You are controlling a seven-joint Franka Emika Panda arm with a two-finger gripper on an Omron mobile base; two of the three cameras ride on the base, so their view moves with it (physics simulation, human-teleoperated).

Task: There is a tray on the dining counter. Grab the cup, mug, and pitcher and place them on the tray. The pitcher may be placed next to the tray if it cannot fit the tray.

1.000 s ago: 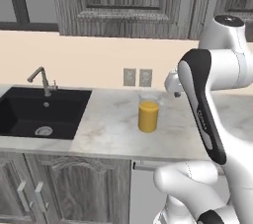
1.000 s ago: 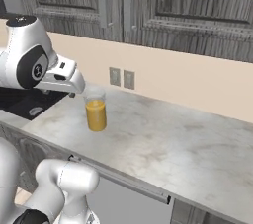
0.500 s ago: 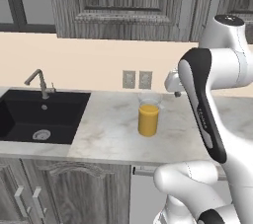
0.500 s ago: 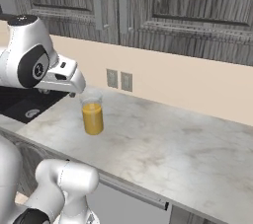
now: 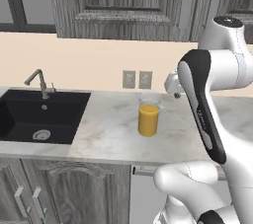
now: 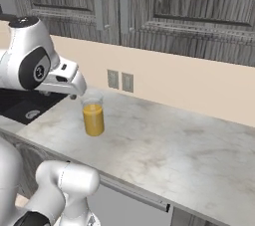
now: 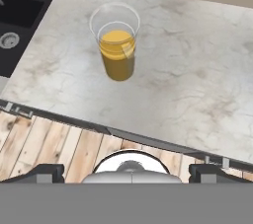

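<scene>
Left base view gives me the marble desk (image 5: 113, 134) with its black sink (image 5: 34, 119) at the left end, then the pitcher (image 5: 148, 115), upright and half full of orange, standing mid-desk nearer the back edge below the wall outlets (image 5: 137, 79). My pincer (image 7: 126, 171) hangs above the desk's front edge, its tips spread wide and holding nothing. I'd judge the step is the approach: come down level, straddle the glass low on its body, close gently, and lift without tilting so nothing spills.
</scene>
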